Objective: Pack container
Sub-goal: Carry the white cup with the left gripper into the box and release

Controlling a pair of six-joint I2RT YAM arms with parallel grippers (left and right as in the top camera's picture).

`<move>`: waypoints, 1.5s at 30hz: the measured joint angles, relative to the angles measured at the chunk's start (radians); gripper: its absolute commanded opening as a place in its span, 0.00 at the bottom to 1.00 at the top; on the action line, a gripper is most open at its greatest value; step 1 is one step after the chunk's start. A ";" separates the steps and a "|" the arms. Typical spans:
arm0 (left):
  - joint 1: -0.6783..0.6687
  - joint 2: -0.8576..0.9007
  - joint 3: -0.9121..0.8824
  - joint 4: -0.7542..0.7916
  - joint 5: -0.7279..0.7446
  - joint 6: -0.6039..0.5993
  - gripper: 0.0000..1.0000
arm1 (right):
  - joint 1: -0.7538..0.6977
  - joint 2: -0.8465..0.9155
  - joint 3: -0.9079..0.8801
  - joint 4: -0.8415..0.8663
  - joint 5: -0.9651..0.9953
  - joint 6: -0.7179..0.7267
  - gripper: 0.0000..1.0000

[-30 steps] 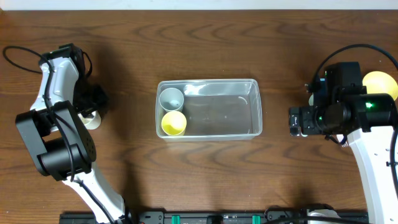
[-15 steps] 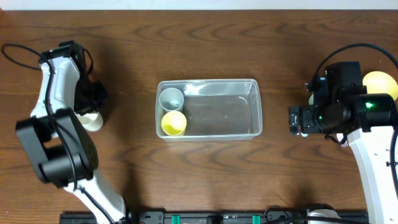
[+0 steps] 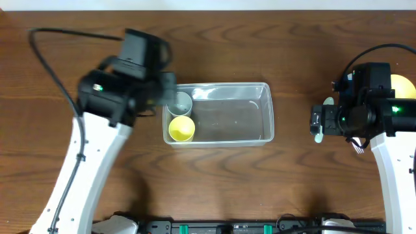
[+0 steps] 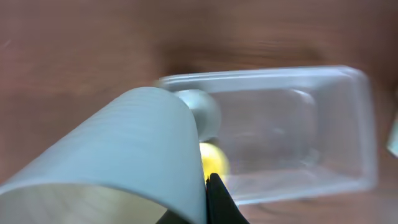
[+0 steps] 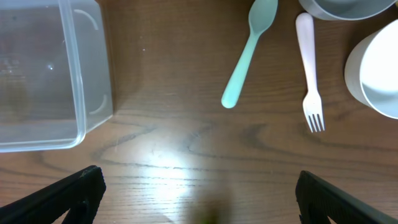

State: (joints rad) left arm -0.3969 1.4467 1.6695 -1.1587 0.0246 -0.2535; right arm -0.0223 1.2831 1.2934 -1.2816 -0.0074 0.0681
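Note:
The container [image 3: 221, 85] is a clear rectangular tub at the table's middle. A grey cup [image 3: 179, 103] and a yellow cup [image 3: 181, 128] stand at its left end. My left gripper [image 3: 166, 91] is over the tub's left edge, shut on a white cup [image 4: 124, 155] that fills the left wrist view, with the container [image 4: 336, 124] beyond it. My right gripper [image 5: 199, 193] is open and empty above bare wood to the right of the container [image 5: 93, 81].
A mint spoon [image 5: 249, 53] and a pink fork [image 5: 309, 68] lie right of the tub. A white bowl [image 5: 379, 68] and a grey bowl [image 5: 342, 7] stand beyond them. A yellow bowl [image 3: 403, 84] sits at the far right.
My left arm has swung from the far left of the table to the tub's left end, carrying the white cup with it. My right arm shifted slightly right.

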 measured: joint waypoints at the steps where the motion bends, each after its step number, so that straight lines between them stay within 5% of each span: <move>1: -0.045 0.009 0.016 0.010 0.000 0.000 0.06 | 0.000 0.000 0.000 0.000 0.000 0.000 0.99; 10: -0.213 0.242 0.061 0.060 0.002 0.000 0.05 | 0.000 0.000 0.000 -0.002 0.000 0.000 0.99; 18: -0.219 0.435 0.061 0.062 0.002 0.021 0.06 | 0.000 0.000 0.000 -0.004 0.000 0.000 0.99; 39: -0.159 0.604 0.061 0.135 0.002 0.094 0.06 | 0.000 0.000 0.000 -0.012 0.000 0.000 0.99; 45: -0.139 0.604 0.061 0.143 -0.002 0.100 0.45 | 0.000 0.000 0.000 -0.012 0.000 0.000 0.99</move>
State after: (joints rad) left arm -0.5362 2.0506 1.7302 -1.0161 0.0227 -0.1532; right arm -0.0223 1.2831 1.2934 -1.2934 -0.0074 0.0681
